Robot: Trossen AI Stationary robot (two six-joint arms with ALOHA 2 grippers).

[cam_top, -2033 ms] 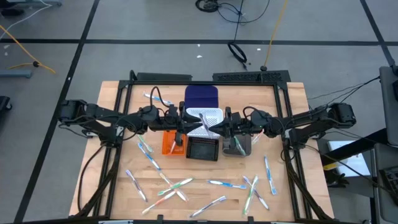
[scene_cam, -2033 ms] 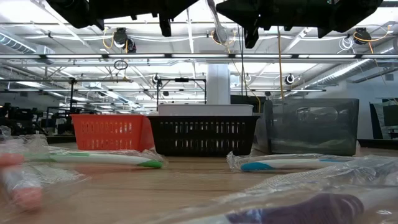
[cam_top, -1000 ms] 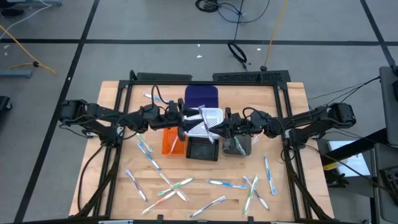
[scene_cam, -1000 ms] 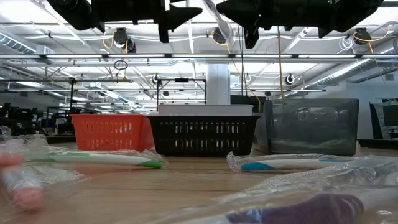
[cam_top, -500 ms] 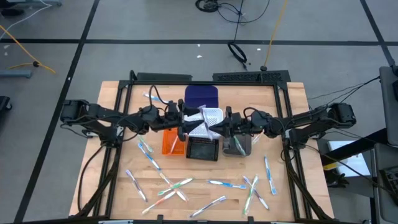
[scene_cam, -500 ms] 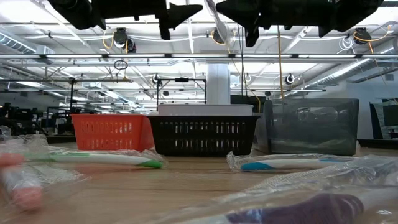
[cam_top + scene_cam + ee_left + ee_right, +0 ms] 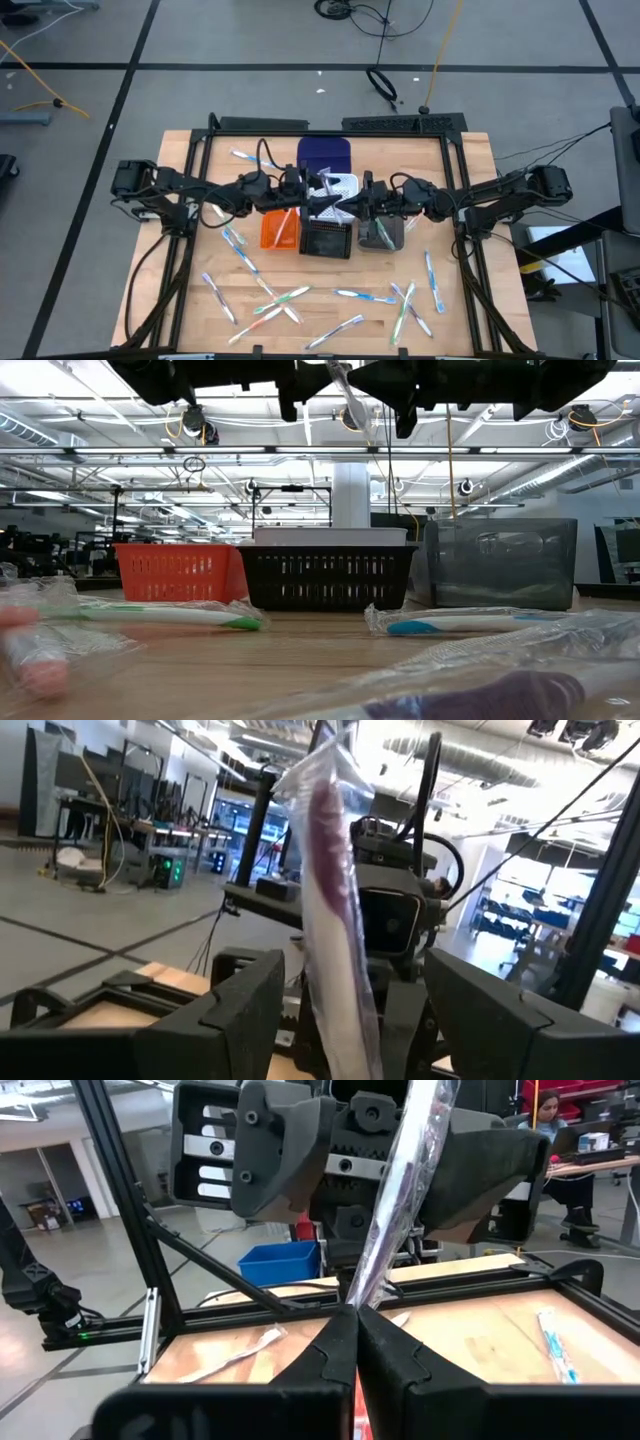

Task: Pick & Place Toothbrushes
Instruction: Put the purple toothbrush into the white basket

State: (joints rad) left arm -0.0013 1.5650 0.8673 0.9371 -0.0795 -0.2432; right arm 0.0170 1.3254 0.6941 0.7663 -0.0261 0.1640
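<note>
My right gripper [image 7: 356, 1316] is shut on a toothbrush in a clear wrapper [image 7: 400, 1190], high above the white bin [image 7: 343, 183] and the black bin [image 7: 326, 238]. Facing it from the table's left, my left gripper [image 7: 355, 970] stands open. Its two fingers are on either side of the same wrapped toothbrush [image 7: 330, 890] without touching it. In the high view the two grippers [image 7: 308, 193] [image 7: 349, 203] meet at the table's middle. Several more wrapped toothbrushes [image 7: 350, 296] lie flat on the wooden table [image 7: 470, 160], toward its near edge. My right gripper pinches one end of the wrapped toothbrush [image 7: 366, 1287] between its two shut fingers. The fingers come level from the table's right. The toothbrush slants up from the fingertips into the gap of the left gripper, lifted clear of the bins.
An orange bin [image 7: 277, 228], the black bin and a grey bin [image 7: 380, 232] stand in a row below the grippers, with a dark blue bin [image 7: 324, 155] behind the white one. Black frame rails [image 7: 190, 170] edge the table. One toothbrush [image 7: 243, 156] lies at the far left.
My left gripper has moved toward the table's right, closing on the right gripper until its open fingers stand around the held toothbrush. My right gripper and the toothbrush have stayed in place.
</note>
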